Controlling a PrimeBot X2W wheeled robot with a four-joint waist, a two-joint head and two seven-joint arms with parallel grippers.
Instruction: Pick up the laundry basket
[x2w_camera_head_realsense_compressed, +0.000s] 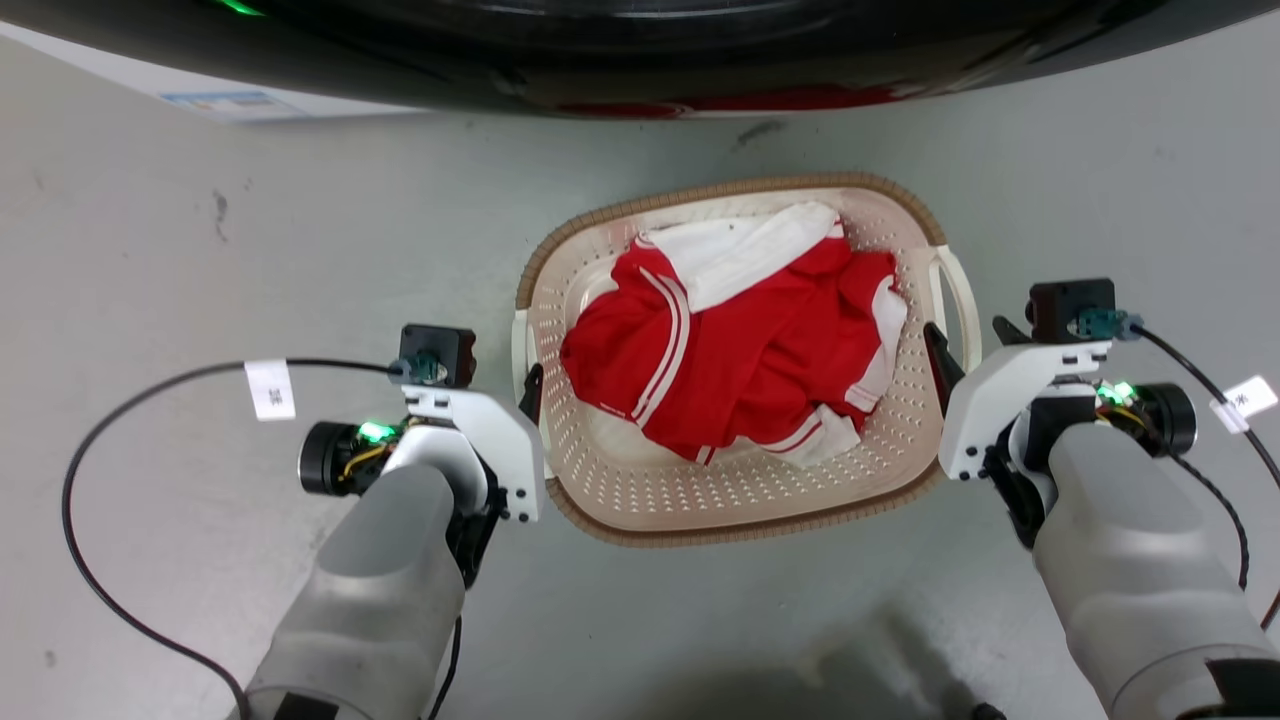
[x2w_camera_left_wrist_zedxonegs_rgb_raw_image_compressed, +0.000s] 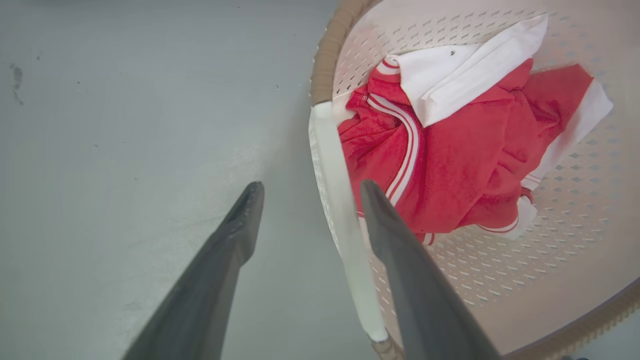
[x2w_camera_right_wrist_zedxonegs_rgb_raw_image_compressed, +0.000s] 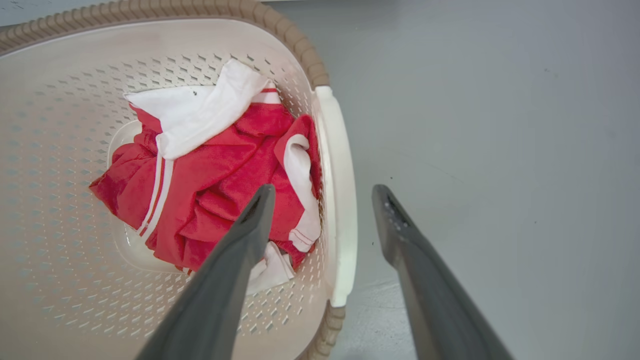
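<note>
On the grey floor (x2w_camera_head_realsense_compressed: 200, 250) in front of me sits the laundry basket (x2w_camera_head_realsense_compressed: 640, 490), a red and white garment (x2w_camera_head_realsense_compressed: 740, 350) heaped inside. Both claws are spread apart: the left claw (x2w_camera_left_wrist_zedxonegs_rgb_raw_image_compressed: 311, 186) has the left handle (x2w_camera_left_wrist_zedxonegs_rgb_raw_image_compressed: 345, 225) lying between its fingers (x2w_camera_left_wrist_zedxonegs_rgb_raw_image_compressed: 400, 260), one finger over the floor, one over the basket's inside, and the right claw (x2w_camera_right_wrist_zedxonegs_rgb_raw_image_compressed: 324, 190) straddles the right handle (x2w_camera_right_wrist_zedxonegs_rgb_raw_image_compressed: 340, 200) likewise. How low each sits against its loop I cannot judge. My worry is an uneven grip: the loops look smooth and thin, so if one side closes high or late, it could slip on the lift, tipping the basket and spilling the cloth. The right inner finger also hangs over the garment and might pinch it.
</note>
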